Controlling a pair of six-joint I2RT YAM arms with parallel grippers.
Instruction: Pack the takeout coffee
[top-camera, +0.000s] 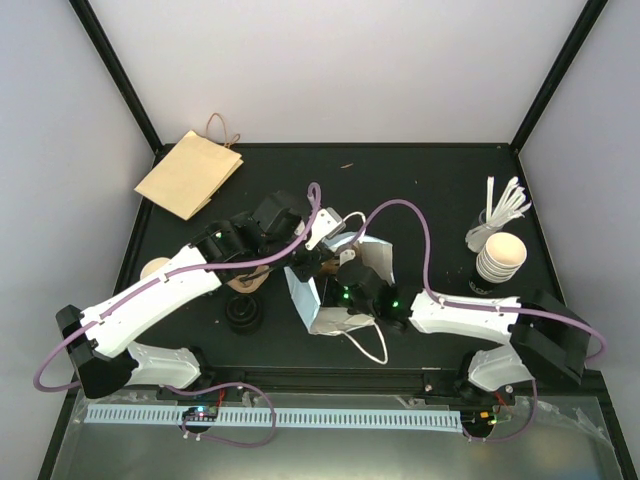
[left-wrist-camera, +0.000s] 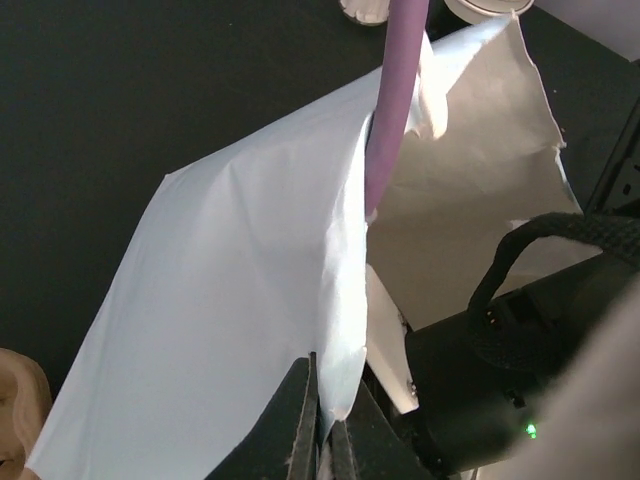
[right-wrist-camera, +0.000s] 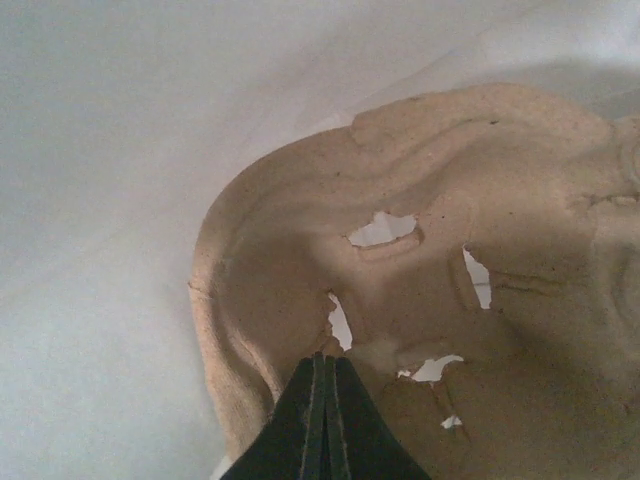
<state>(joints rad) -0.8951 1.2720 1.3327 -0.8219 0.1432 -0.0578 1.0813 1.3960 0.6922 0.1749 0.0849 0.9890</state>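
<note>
The takeout coffee does not show in any view. A white paper bag (top-camera: 312, 305) stands open at the table's middle. My left gripper (top-camera: 318, 232) is shut on the bag's upper edge (left-wrist-camera: 345, 330), and the paper fold runs down between its fingertips (left-wrist-camera: 325, 418). My right gripper (top-camera: 338, 268) reaches into the bag's mouth. In the right wrist view it (right-wrist-camera: 325, 362) is shut, its tips pressed against a brown pulp cup carrier (right-wrist-camera: 430, 290) that lies against the bag's white inner wall (right-wrist-camera: 120, 150). I see none of the carrier between the jaws.
A flat brown paper bag (top-camera: 190, 172) lies at the back left. A stack of lidless white cups (top-camera: 500, 256) and white stirrers (top-camera: 505, 205) stand at the right. Loose black lids (top-camera: 243, 315) and tan pulp pieces (top-camera: 155, 268) sit under the left arm.
</note>
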